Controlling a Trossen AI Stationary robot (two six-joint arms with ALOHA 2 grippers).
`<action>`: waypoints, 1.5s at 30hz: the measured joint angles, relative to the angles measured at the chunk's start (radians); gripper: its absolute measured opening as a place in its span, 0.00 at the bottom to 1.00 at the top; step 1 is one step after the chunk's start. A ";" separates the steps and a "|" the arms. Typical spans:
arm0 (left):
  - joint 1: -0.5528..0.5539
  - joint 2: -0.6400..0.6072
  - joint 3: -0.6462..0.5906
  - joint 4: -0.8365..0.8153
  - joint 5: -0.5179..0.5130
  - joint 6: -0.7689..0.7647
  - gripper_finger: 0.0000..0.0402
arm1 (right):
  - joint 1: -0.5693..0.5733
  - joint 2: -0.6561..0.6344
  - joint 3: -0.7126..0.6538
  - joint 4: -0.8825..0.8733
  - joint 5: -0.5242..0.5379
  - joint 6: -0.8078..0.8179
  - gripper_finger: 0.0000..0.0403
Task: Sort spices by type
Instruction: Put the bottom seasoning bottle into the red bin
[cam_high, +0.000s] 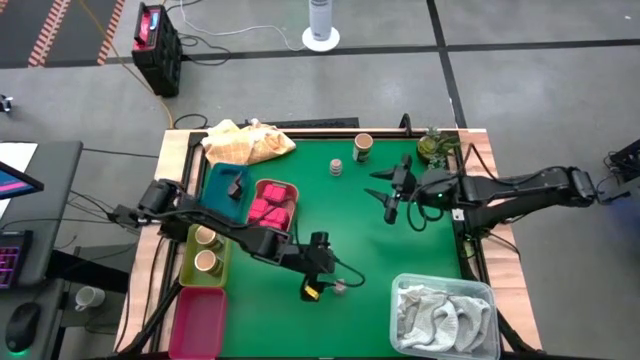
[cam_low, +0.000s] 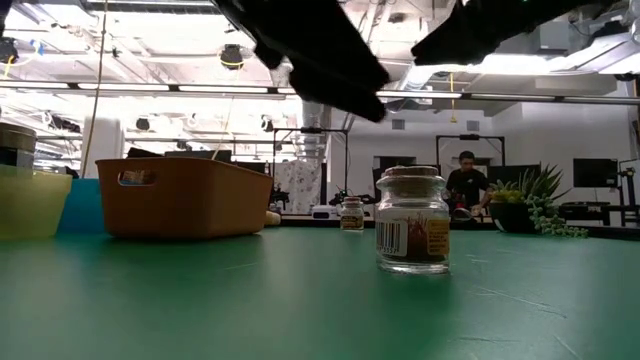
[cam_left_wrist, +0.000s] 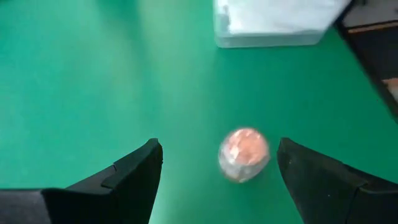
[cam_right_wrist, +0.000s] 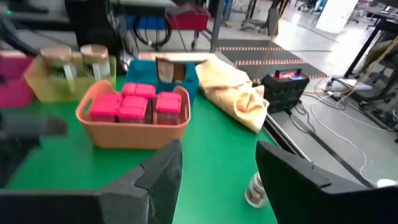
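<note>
A small clear jar (cam_high: 340, 287) stands upright on the green mat near the near edge; it also shows close up in the low view (cam_low: 412, 220). My left gripper (cam_high: 322, 283) hovers over it, open. In the left wrist view the jar (cam_left_wrist: 244, 154) sits between the two fingers, nearer one, and touches neither. A second jar (cam_high: 336, 167) and a larger tan-lidded jar (cam_high: 363, 147) stand toward the far edge. My right gripper (cam_high: 388, 195) is open above the mat right of centre and holds nothing; its wrist view shows the second jar (cam_right_wrist: 255, 190) below it.
The salmon tray (cam_high: 290, 212) holds pink-lidded jars, the teal tray (cam_high: 212, 186) a dark piece, the lime tray (cam_high: 192, 250) two tan-lidded jars. A magenta tray (cam_high: 198, 320) lies at the near left. Yellow cloth (cam_high: 248, 142) lies at the far left, a clear bin of white-grey cloths (cam_high: 445, 312) near right, a plant (cam_high: 432, 145) far right.
</note>
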 joint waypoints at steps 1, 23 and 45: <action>0.011 0.015 0.009 -0.001 0.023 -0.003 0.76 | 0.001 -0.007 0.000 0.000 0.000 0.007 0.58; 0.038 0.244 0.048 0.173 0.282 0.084 0.76 | 0.015 -0.019 0.000 0.007 -0.001 0.014 0.58; -0.007 0.115 0.048 0.005 0.200 0.014 0.42 | 0.034 -0.019 0.000 0.006 -0.001 0.017 0.58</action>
